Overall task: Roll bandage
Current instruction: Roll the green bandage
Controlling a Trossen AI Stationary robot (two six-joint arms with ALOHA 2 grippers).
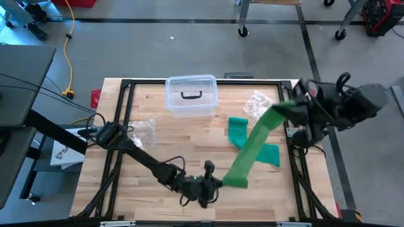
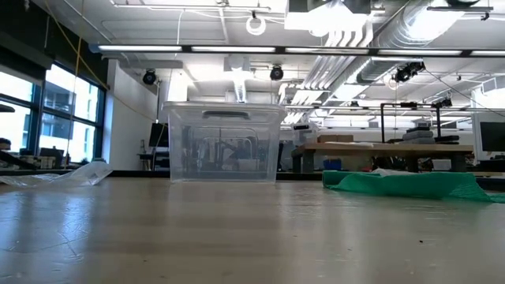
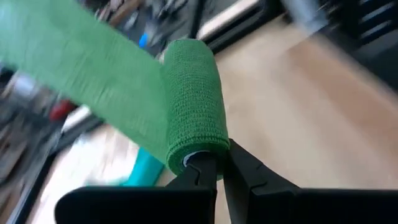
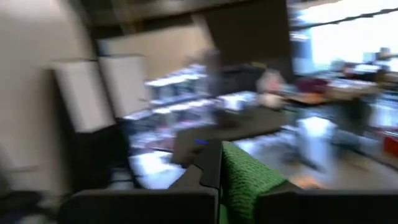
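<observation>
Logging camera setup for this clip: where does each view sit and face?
High: overhead, looking down; both arms, left hand, right hand, green bandage.
Low: table-top level, facing clear box; no arm.
Left wrist: past its shut hand gripping the roll.
Right wrist: past its shut hand pinching the bandage.
Shared: bandage in all four.

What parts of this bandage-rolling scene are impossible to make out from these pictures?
- Low view: neither claw shows, and the stretched strip of bandage is out of its picture; only the green heap beside the clear box appears.
- Right wrist view: the room is smeared by blur; the right claw hides how much bandage it pinches.
- Left wrist view: the left claw covers the roll's core.
- High view: the clear wrappers are too small to read.
</observation>
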